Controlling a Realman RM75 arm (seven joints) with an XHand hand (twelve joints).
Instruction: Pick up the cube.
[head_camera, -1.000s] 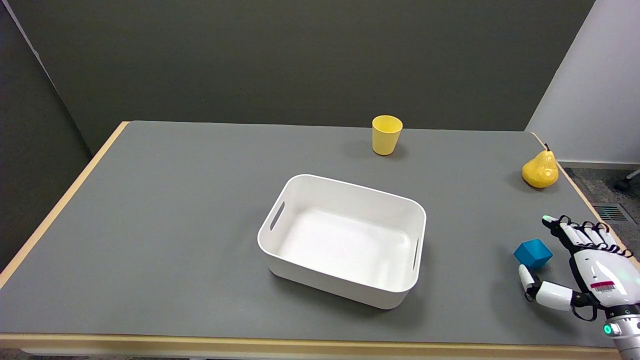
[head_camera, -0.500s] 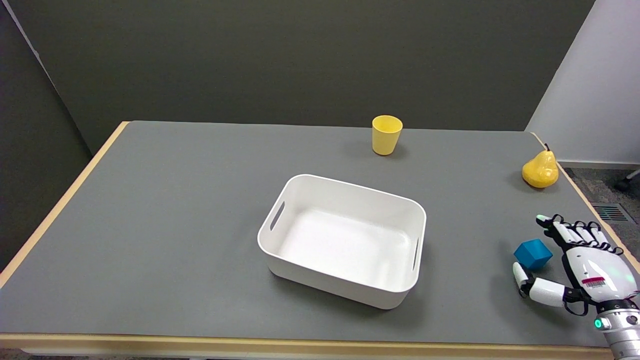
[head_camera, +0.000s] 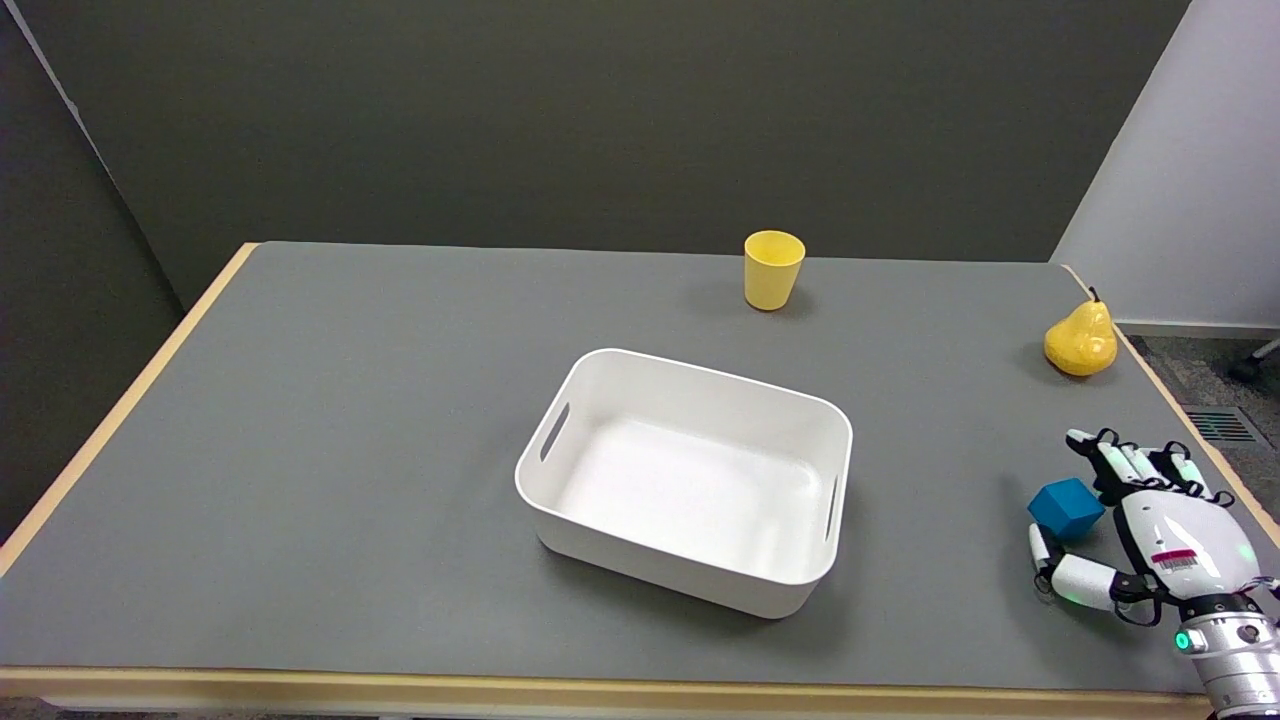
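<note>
The blue cube (head_camera: 1066, 508) lies on the grey surface (head_camera: 350, 450) near its right edge. The robot hand (head_camera: 1140, 530) is beside it, fingers apart around the cube, holding nothing.

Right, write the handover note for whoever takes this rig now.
Right hand: open, fingers spread around the blue cube, thumb on its near side, the other fingers on its far right; nothing gripped, contact cannot be told.
Cube: on the table near its right edge, right of the white bin.
Done: the hand is at the cube.
Left: close the fingers on the cube and lift it.
</note>
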